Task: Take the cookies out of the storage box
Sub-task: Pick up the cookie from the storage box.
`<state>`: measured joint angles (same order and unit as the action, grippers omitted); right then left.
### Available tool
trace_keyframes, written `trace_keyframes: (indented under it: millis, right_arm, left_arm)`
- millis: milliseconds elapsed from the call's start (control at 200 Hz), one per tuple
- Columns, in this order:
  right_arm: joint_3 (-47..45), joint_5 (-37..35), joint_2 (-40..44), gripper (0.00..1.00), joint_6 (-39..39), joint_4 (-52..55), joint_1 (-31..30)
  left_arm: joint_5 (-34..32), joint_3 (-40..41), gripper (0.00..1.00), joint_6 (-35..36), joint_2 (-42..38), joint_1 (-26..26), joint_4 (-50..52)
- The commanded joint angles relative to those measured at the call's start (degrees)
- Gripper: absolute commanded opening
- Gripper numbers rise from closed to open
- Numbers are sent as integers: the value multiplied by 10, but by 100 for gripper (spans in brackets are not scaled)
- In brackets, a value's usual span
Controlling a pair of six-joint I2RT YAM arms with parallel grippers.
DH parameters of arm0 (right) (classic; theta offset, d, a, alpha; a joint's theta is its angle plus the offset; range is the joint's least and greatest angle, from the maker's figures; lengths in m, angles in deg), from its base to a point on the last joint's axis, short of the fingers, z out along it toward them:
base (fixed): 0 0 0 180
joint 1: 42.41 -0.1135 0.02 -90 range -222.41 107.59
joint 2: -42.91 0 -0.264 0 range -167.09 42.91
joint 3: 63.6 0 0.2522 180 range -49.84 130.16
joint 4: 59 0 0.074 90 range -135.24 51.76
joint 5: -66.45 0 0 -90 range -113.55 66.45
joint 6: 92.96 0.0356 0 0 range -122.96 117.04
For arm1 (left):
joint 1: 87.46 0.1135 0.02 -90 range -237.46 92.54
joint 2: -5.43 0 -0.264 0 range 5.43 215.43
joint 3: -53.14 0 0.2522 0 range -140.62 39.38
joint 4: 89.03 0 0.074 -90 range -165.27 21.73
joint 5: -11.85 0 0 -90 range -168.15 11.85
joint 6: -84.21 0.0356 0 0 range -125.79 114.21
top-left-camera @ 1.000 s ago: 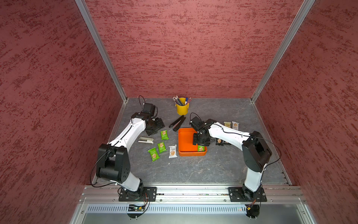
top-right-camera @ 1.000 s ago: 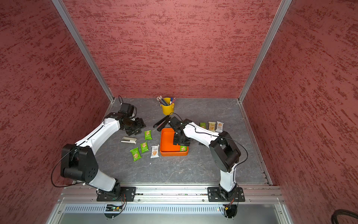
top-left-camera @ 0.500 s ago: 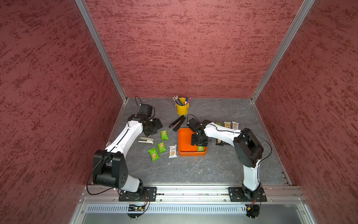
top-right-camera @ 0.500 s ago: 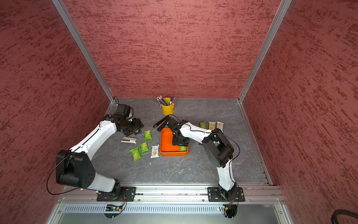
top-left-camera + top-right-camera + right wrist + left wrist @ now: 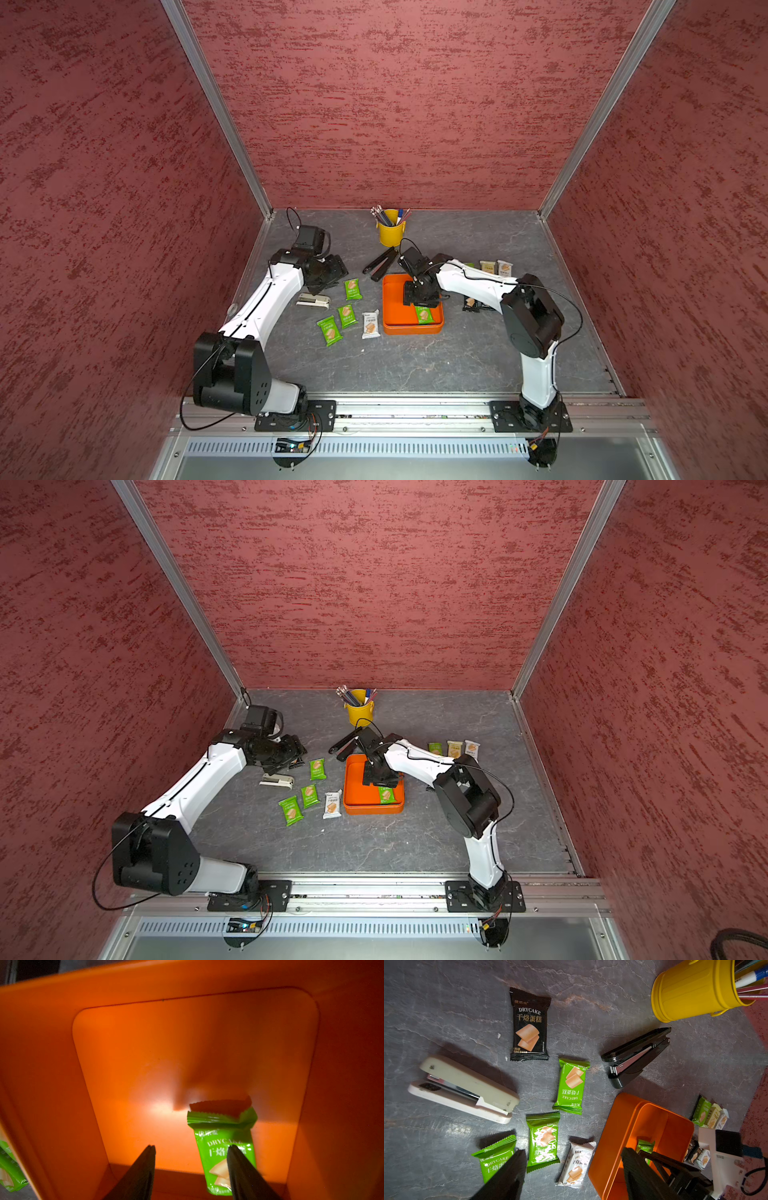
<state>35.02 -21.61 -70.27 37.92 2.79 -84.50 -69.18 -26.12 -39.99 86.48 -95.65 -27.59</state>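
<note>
The orange storage box [image 5: 394, 308] stands mid-table, with one green cookie packet [image 5: 424, 314] lying at its near right corner. My right gripper [image 5: 191, 1147] is down inside the box [image 5: 145, 1053], open, and one finger overlaps the green packet [image 5: 220, 1140] with nothing between the fingers. My left gripper [image 5: 573, 1151] hangs open and empty above the table left of the box [image 5: 610, 1136]. Below it lie green cookies [image 5: 571, 1084], a white packet [image 5: 575, 1165] and a black packet [image 5: 529, 1026]. More cookies [image 5: 492, 267] lie right of the box.
A yellow pen bucket [image 5: 391, 232] stands at the back, with a black stapler [image 5: 380, 263] in front of it by the box's far corner. A white stapler [image 5: 313, 300] lies left of the green packets. Red walls close three sides.
The right arm folded inward and its gripper shifted slightly left inside the box. The left arm's elbow swung out to the left while its gripper stayed almost in place.
</note>
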Motion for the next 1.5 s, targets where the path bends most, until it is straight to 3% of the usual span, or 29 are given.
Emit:
trace_keyframes:
  millis: [0, 426, 927, 1132, 1337, 1493]
  right_arm:
    - [-5, -25, 25, 62, -37, 22, -4]
    - [20, -21, -33, 68, -95, 53, -4]
    - [13, -61, -35, 68, -93, 71, -4]
    - [9, -43, -47, 67, -88, 64, -4]
    - [9, -20, -61, 63, -79, 43, -4]
    - [13, -23, -56, 47, -76, 35, -4]
  left_arm:
    - [2, 14, 76, -8, -19, 3, -5]
    - [-4, 30, 76, -25, -40, 3, -4]
    - [-10, 34, 76, -34, -55, 2, 5]
    - [-6, 27, 76, -33, -48, 2, 5]
    - [-8, 17, 76, -27, -47, 2, 12]
    - [-13, 16, 76, -24, -51, 2, 14]
